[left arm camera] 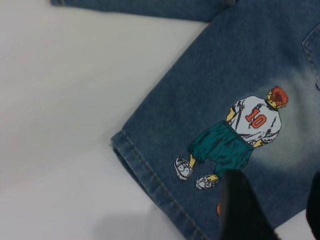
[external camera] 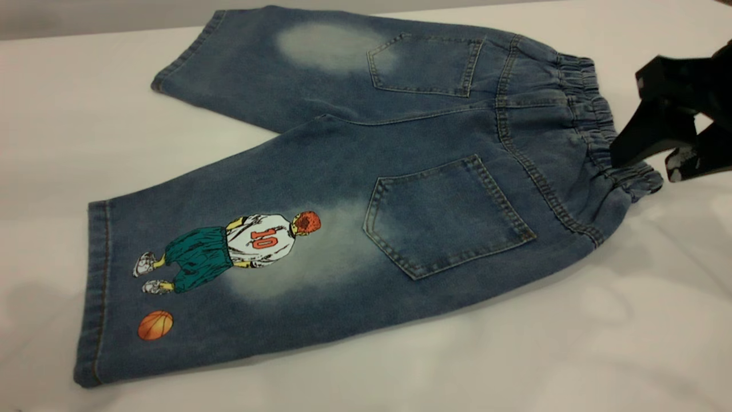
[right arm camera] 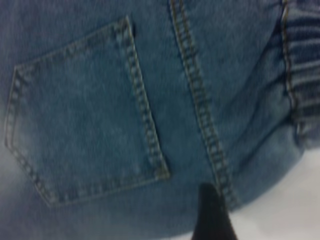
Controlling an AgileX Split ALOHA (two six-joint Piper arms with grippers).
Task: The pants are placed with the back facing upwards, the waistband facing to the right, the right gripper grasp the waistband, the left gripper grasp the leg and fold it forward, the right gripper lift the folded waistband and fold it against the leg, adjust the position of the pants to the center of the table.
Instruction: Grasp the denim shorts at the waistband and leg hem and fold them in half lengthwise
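Denim item: the pants point(external camera: 366, 189), blue w/ faded pale patches, laid flat, back side up, on the table point(external camera: 68, 114), white matte top. Two stitched back pockets showing, one per side.

Waistband point(external camera: 595, 114): gathered elastic, at ext. view's right end of garment; leg hems point to its left.

Leg w/ print point(external camera: 229, 274): nearer of the two in ext. view. Print = red-haired player point(external camera: 240, 246), white no. 10 shirt, green shorts; orange ball point(external camera: 155, 325) sits close to the hem. Plain leg point(external camera: 257, 63) lies farther back, legs splayed apart in a V w/ bare table between.

Right gripper point(external camera: 643, 160): black, at right edge of ext. view, fingers spread apart, tips at near corner of waistband; contact w/ cloth can't be confirmed. Nothing held. Wrist view shows one dark finger over denim beside the near pocket point(right arm camera: 85, 115).

Left gripper point(left arm camera: 275, 210): not seen in ext. view; in its wrist view two dark fingers, gap between them, over the printed leg near the hem, by the player's feet. Holding nothing.
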